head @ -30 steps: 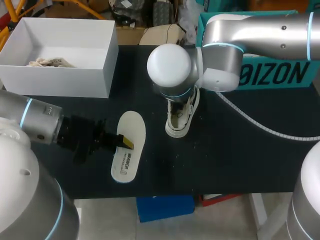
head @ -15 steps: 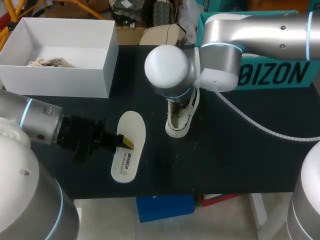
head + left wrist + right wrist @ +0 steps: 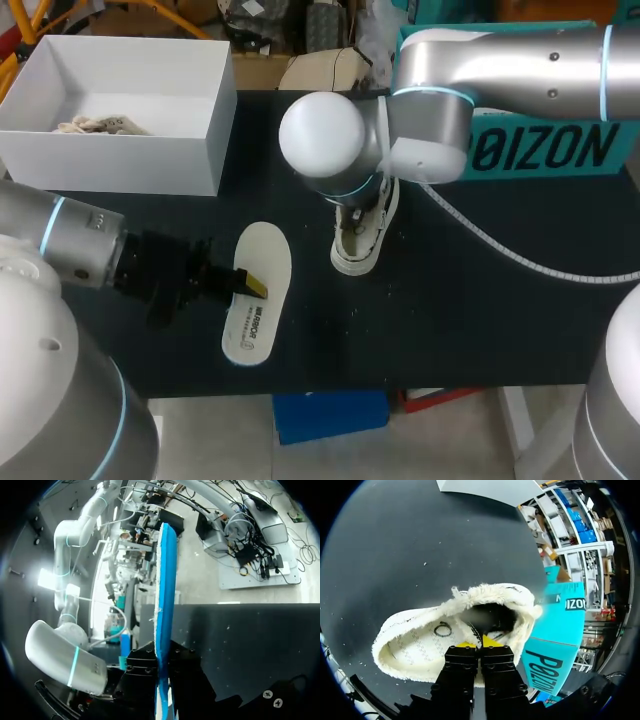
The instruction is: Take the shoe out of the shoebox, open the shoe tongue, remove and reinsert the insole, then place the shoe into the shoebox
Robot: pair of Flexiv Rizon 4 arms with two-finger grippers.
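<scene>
The white insole is held up above the black table, left of the shoe, and my left gripper is shut on its near edge. In the left wrist view the insole shows edge-on with a blue underside, held in the gripper. The cream fleece-lined shoe stands upright at mid-table, partly under my right arm. From the right wrist view, my right gripper is shut at the opening of the shoe.
The white shoebox stands open at the back left with crumpled paper inside. A teal box stands at the back right. A white cable trails across the table's right half.
My right gripper's fingers have come together at the shoe's opening, and the right arm has shifted slightly left. The left arm and the insole have not moved.
</scene>
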